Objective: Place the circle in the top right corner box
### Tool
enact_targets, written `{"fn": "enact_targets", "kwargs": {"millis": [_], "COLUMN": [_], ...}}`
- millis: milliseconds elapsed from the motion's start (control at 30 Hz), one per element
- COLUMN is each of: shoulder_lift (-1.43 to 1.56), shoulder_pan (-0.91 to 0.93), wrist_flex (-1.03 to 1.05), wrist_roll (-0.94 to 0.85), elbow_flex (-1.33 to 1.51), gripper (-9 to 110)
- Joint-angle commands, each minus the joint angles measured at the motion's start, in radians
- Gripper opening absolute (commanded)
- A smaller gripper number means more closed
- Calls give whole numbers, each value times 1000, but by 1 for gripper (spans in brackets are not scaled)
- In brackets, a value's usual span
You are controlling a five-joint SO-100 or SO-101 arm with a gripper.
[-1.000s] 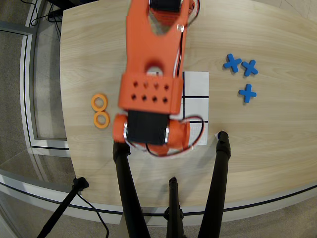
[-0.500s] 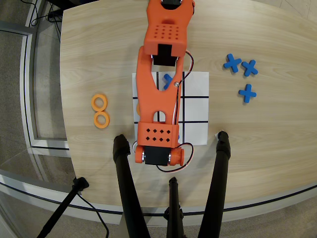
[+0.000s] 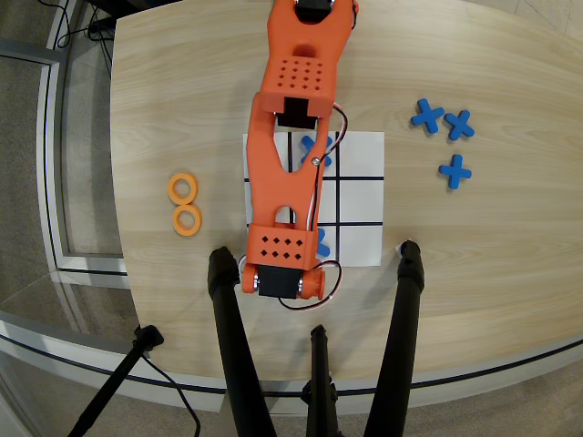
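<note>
A light wooden table [image 3: 182, 91] with a curved edge fills the overhead view, with grey floor around it and black tripod legs [image 3: 239, 355] at the bottom. A white paper grid [image 3: 360, 191] with black lines lies in the middle of the table. The orange arm [image 3: 291, 137] reaches down over the left part of the grid and hides many of its cells. The gripper sits under the arm's end near the bottom edge of the paper, so I cannot tell if it is open or closed or if it has hold of anything.

Two orange circles [image 3: 183, 188] lie touching on the table, well left of the grid. The top right corner box [image 3: 361, 153] is white and bare. Three blue crosses [image 3: 455, 170] lie on the table to the right. Bits of blue peek out beside the arm on the grid [image 3: 319, 146]. No writing or labels can be read.
</note>
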Motion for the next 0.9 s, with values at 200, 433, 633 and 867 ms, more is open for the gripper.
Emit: {"fn": "enact_targets", "kwargs": {"millis": [200, 433, 633, 867], "shoulder_lift": [-46, -57, -58, -61], "shoulder_pan": [12, 14, 14, 15], "wrist_flex": [-3, 12, 32, 40], "wrist_roll": [-14, -15, -20, -29], "elbow_flex": [-95, -114, -121, -129], "gripper": [0, 0, 0, 1]}}
